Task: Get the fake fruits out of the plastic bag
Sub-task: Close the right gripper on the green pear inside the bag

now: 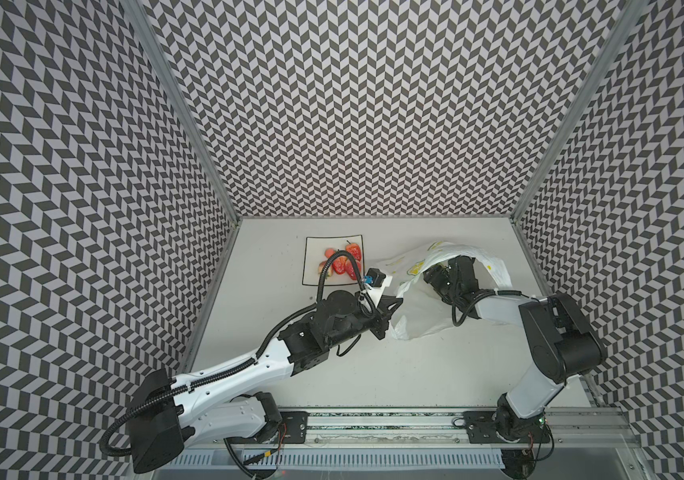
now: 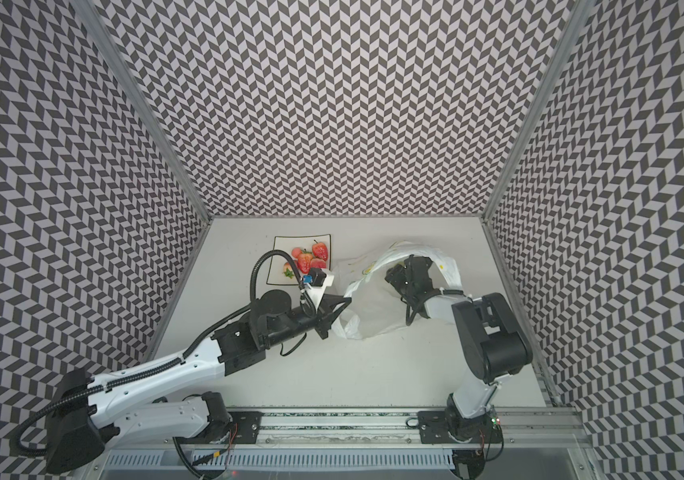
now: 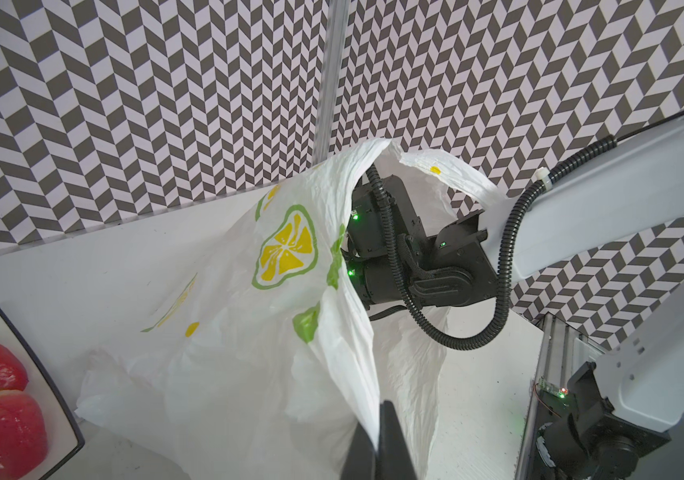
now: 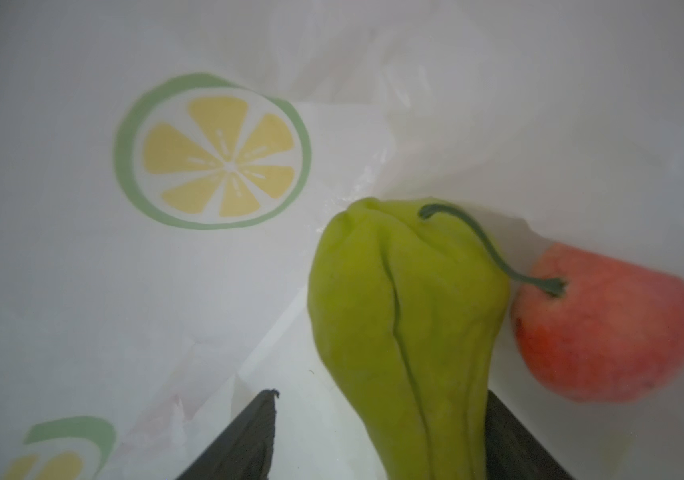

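White table [image 1: 373, 365]: plate [image 1: 314, 246], plastic bag [image 1: 419, 316]

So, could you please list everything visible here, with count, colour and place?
plastic bag: one, white with yellow-green prints, on the table, right of the plate
pear: one, yellow-green, inside the bag
round fruit: one, pinkish-red, inside the bag beside the pear
red fruits: several, red, some green-capped, on the plate
plate: one, white with black rim, on the table toward the back
table: one, pale grey, under everything
walls: three, black-and-white chevrons, around the table
left pincer: one, black, shut on the bag's edge
right pincer: one, black, inside the bag, open around the pear
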